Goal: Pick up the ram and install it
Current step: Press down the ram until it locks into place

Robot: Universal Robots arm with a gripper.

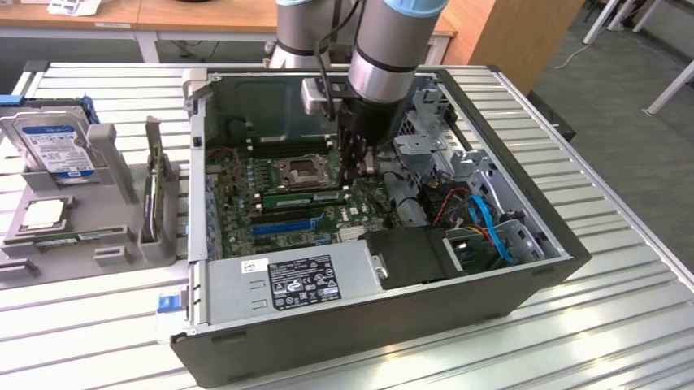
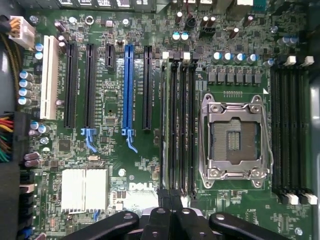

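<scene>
The ram [image 1: 304,199] stands on edge in a memory slot on the motherboard [image 2: 150,165], inside the open computer case [image 1: 564,252]. Its green face and pale label show in the exterior view. Its nearer end lies just beside the gripper [image 1: 358,172], on the exterior view's left of the jaws; whether they touch cannot be told. The jaws are closed tight together with nothing visible between them, and in the wrist view the black fingertips [image 2: 159,220] sit at one end of the bank of four memory slots [image 2: 178,125], which runs straight away from them. The empty processor socket [image 2: 235,137] with its silver frame lies just to one side of that bank, ahead of the jaws. The long blue expansion slot [image 2: 128,90] lies on the other side, a little further off. A pale finned heatsink [image 2: 84,189] sits beyond the blue slot. Well apart from the jaws, outside the case on the exterior view's left, a grey holder [image 1: 114,256] carries a hard drive [image 1: 54,142], a square silver processor chip [image 1: 44,213] and a second green stick [image 1: 78,237] lying flat.
</scene>
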